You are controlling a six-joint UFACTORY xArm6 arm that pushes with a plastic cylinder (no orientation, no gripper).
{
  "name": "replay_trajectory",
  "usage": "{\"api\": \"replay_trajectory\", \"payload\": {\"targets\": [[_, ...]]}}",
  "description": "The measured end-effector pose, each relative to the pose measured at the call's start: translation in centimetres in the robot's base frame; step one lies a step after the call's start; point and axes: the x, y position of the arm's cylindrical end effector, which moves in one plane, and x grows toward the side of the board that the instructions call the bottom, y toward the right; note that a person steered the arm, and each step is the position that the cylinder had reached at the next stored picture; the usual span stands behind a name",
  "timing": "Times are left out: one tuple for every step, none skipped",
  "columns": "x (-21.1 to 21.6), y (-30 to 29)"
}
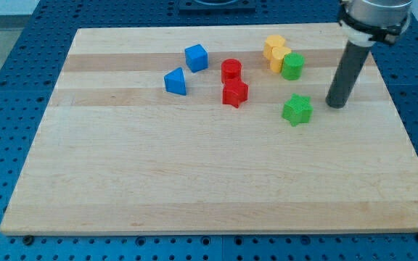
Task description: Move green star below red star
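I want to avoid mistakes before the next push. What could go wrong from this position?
1. My tip stands to the view's right of the green star; a straight push leftward may drive it into the red star rather than below it.
2. The green cylinder sits close above the green star, so a detour around its top could knock it.

My tip (336, 105) rests on the wooden board (194, 181) just right of the green star (296, 109); the red star (234, 93) lies well to the view's left.
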Motion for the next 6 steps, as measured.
{"api": "replay_trajectory", "payload": {"targets": [[0.3, -2.3], [1.1, -4.6], [3.1, -7.6], [3.5, -9.8], [3.5, -10.7], [3.5, -12.5]]}}
